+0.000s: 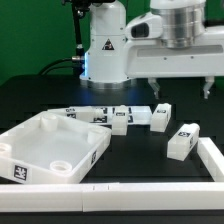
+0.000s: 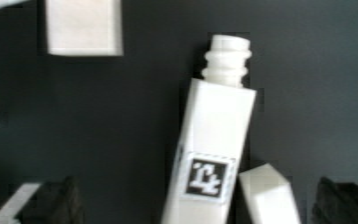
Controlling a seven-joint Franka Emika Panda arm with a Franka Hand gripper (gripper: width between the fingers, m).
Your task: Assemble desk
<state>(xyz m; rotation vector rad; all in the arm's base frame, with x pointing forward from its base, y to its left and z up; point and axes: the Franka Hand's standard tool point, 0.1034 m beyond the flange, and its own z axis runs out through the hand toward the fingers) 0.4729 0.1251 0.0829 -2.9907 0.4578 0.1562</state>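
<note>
Large white rimmed tray-like plastic desk top (image 1: 50,150) lies at 8 o'clock in the exterior view, sockets up, no leg fitted. White two-finger gripper (image 1: 180,92) hangs at 2 o'clock, jaws spread, nothing in them.

In the wrist view a blocky white tagged leg (image 2: 217,130) lies flat between the fingers (image 2: 43,205), not touched.

Risks:
- The jaws sit over the leg's tag, near its middle, but on a lift the leg could still pivot or droop and slip out.
- The leg lies a little skewed to the jaws. Closing may twist it.
- The end of the white rail (image 2: 265,195) lies just beside the leg's middle, contact unclear. A finger may land on it, jam, or drag it along.

Around:
- White L-shaped rail (image 1: 213,160) at 4 o'clock boxes in that side.
- Marker board (image 1: 80,113) sits near the centre, behind the loose legs.
- Row of loose legs (image 1: 140,118) at centre crowds the pick area.
- Another leg (image 2: 83,25) lies beyond the peg end (image 2: 229,50), apart.
</note>
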